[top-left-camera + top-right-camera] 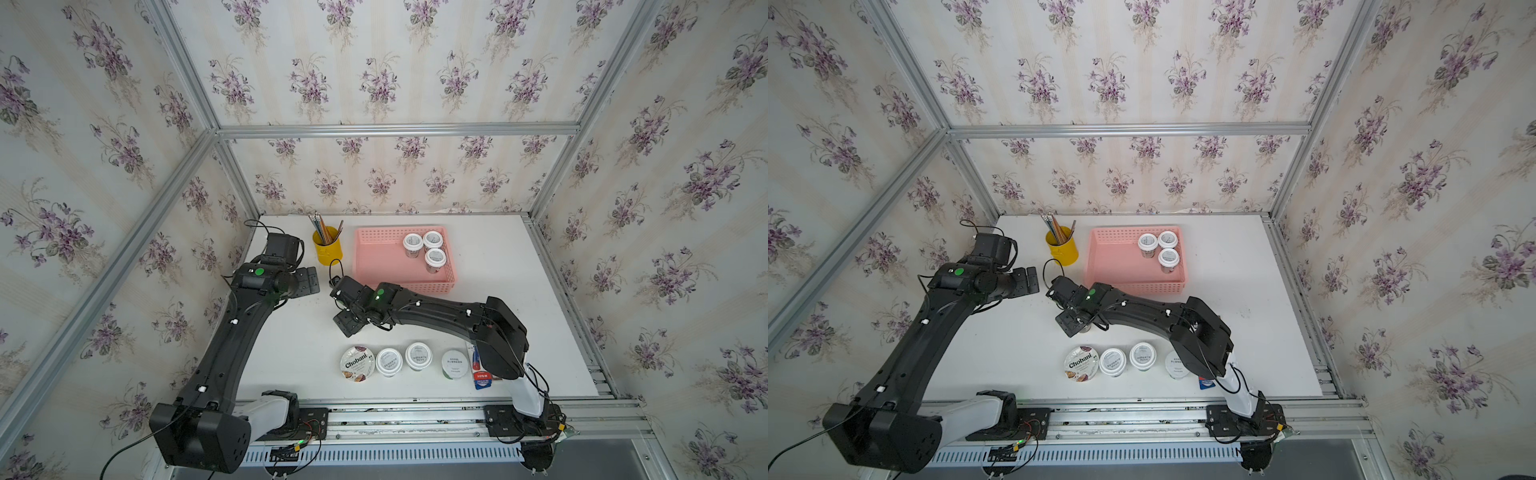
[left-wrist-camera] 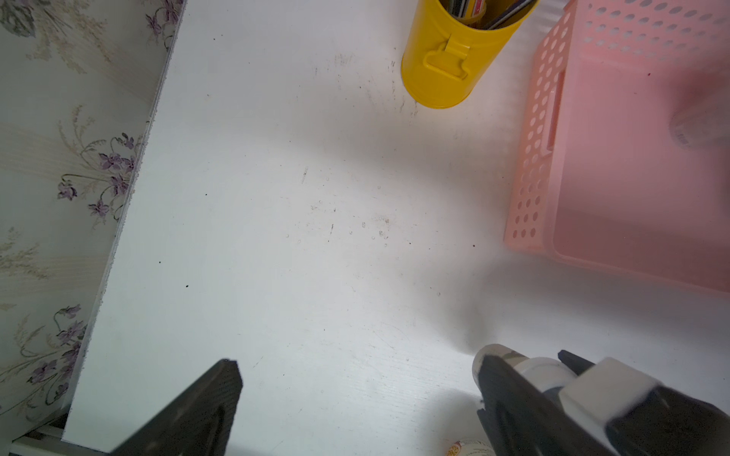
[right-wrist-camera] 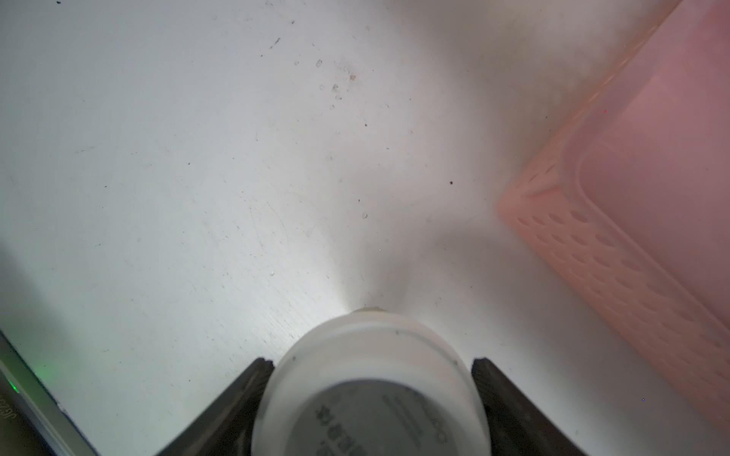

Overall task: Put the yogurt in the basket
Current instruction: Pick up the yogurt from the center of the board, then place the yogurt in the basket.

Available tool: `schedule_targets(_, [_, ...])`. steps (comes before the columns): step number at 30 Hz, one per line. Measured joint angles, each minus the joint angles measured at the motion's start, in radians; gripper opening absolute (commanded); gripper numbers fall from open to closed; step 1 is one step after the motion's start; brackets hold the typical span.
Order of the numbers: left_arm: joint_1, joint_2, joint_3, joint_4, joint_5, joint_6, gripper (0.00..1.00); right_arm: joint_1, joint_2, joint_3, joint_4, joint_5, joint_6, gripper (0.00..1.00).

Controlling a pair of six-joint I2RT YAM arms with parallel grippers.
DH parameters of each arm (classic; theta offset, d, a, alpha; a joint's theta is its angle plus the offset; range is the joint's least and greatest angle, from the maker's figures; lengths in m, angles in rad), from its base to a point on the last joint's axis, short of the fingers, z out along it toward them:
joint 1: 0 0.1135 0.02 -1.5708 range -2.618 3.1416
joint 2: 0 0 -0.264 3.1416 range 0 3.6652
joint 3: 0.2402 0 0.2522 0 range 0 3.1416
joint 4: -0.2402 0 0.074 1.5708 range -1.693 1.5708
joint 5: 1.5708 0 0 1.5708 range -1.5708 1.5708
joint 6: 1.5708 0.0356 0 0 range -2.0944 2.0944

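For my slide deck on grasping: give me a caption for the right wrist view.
Right gripper clasps a white-lidded yogurt cup over the white table, corner of the pink basket beside it.

We see a robot test cell in a lab, dressed to pass for a room at home. Aluminium framing (image 1: 395, 129) carries panels of floral wallpaper (image 1: 374, 79) around a white worktop (image 1: 498, 291). The left arm (image 1: 232, 345) and right arm (image 1: 436, 316) are bolted to a slotted metal rail (image 1: 415, 415) at its front edge, with loose wiring (image 1: 291, 451) beside a vented strip (image 1: 374, 457). A yellow pencil cup (image 1: 328, 249) and pink basket (image 1: 374, 262) serve as household props.
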Motion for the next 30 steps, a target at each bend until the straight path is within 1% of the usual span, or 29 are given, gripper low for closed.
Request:
schedule_targets(11, [0.0,-0.018,0.0,0.0,0.006,0.0,0.99,-0.03,-0.066,0.014,-0.052,0.019,-0.008,0.81])
schedule_targets(20, [-0.002,0.034,0.023,0.002,0.048,0.006,0.99,-0.114,-0.132,0.026,-0.093,0.034,-0.03,0.82])
schedule_targets(24, [-0.032,0.063,0.06,0.014,0.066,0.007,0.99,-0.175,-0.145,0.047,-0.103,0.042,-0.051,0.82])
schedule_targets(30, [-0.124,0.155,0.136,0.03,0.064,0.007,0.99,-0.265,-0.114,0.102,-0.1,0.041,-0.069,0.82])
